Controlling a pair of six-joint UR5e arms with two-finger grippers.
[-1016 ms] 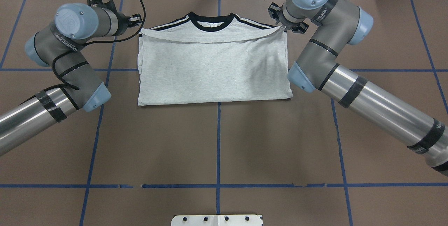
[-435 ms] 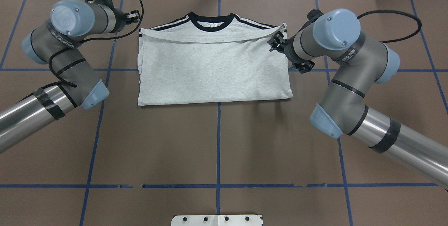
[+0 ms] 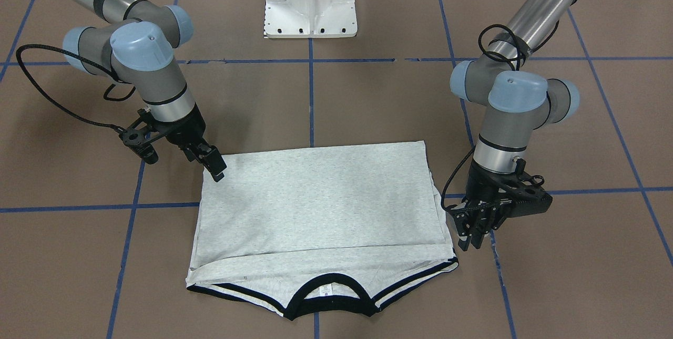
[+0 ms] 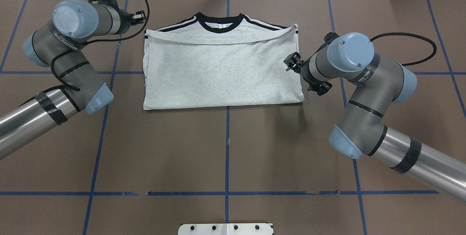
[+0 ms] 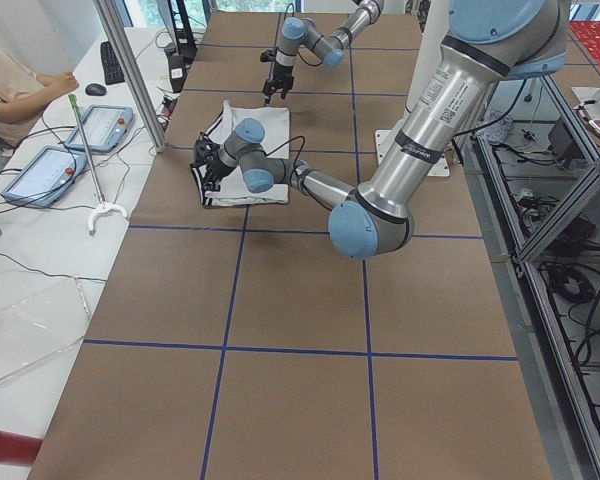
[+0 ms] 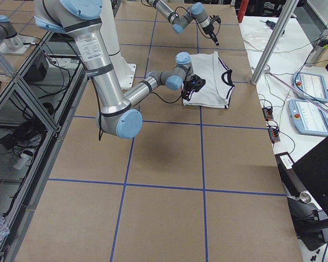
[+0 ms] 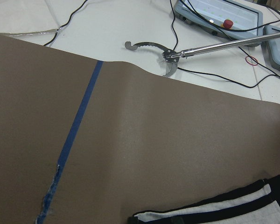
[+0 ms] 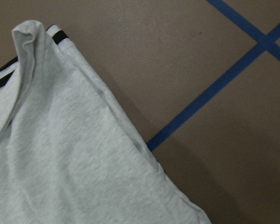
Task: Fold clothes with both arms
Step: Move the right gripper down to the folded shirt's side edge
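Observation:
The grey T-shirt point(image 4: 222, 71) lies flat and folded on the brown table, black collar at the far edge; it also shows in the front view point(image 3: 315, 207). My left gripper point(image 4: 140, 18) hovers just off the shirt's far left corner, open and empty; in the front view point(image 3: 471, 242) it points down beside the striped shoulder. My right gripper point(image 4: 291, 63) is open and empty over the shirt's right edge; in the front view point(image 3: 213, 165) its tips are at the near corner of the folded layer. The right wrist view shows the shirt's edge point(image 8: 60, 154).
The white pedestal point(image 3: 310, 2) stands at the robot's side of the table. Blue tape lines point(image 4: 227, 144) cross the brown surface. Beyond the far edge lie a reacher tool point(image 7: 177, 53) and tablets; a person point(image 5: 10, 90) sits there.
My right gripper left the shirt's far right corner and moved toward the robot along the right edge; the corner now lies on the shirt. The left arm barely moved.

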